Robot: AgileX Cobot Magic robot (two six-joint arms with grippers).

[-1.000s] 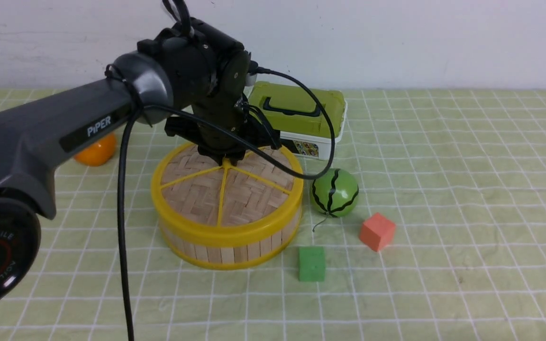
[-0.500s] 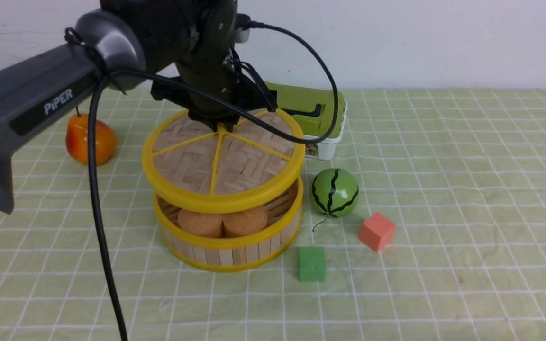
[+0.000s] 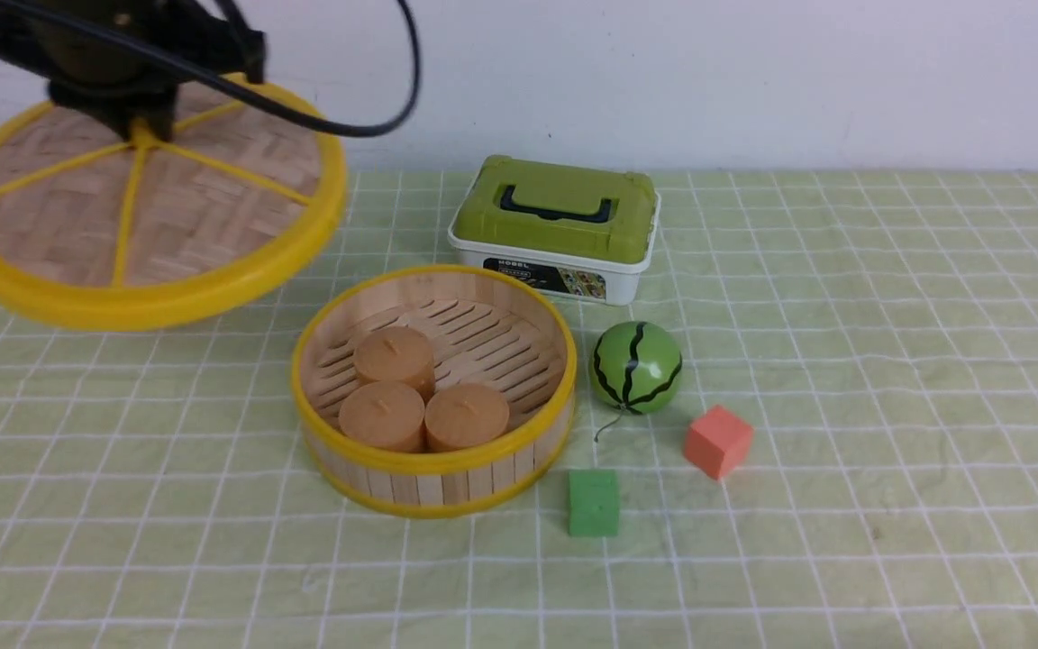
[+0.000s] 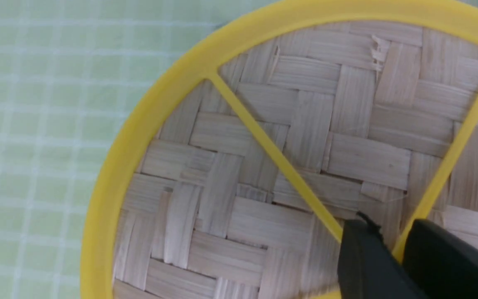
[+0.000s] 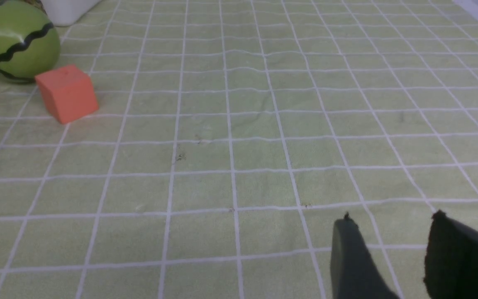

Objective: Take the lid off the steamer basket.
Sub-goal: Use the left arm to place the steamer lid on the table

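The lid (image 3: 213, 216), a woven wood disc with a yellow rim and spokes, hangs tilted in the air at the far left, well clear of the steamer basket (image 3: 447, 482). My left gripper (image 3: 136, 126) is shut on the lid at a spoke by its hub; in the left wrist view the black fingers (image 4: 363, 257) pinch a yellow spoke of the lid (image 4: 305, 137). The basket stands open on the cloth with three round tan cakes (image 3: 393, 356) inside. My right gripper (image 5: 392, 220) is open and empty, low over bare cloth; it is out of the front view.
A white box with an olive-green lid (image 3: 559, 216) stands behind the basket. A green watermelon ball (image 3: 636, 367), a red cube (image 3: 717, 440) and a green cube (image 3: 593, 502) lie right of the basket. The ball (image 5: 13, 39) and red cube (image 5: 67, 93) show in the right wrist view.
My left gripper has lifted the lid off the basket and carried it up and far to the left. The basket now stands open, showing the three cakes.
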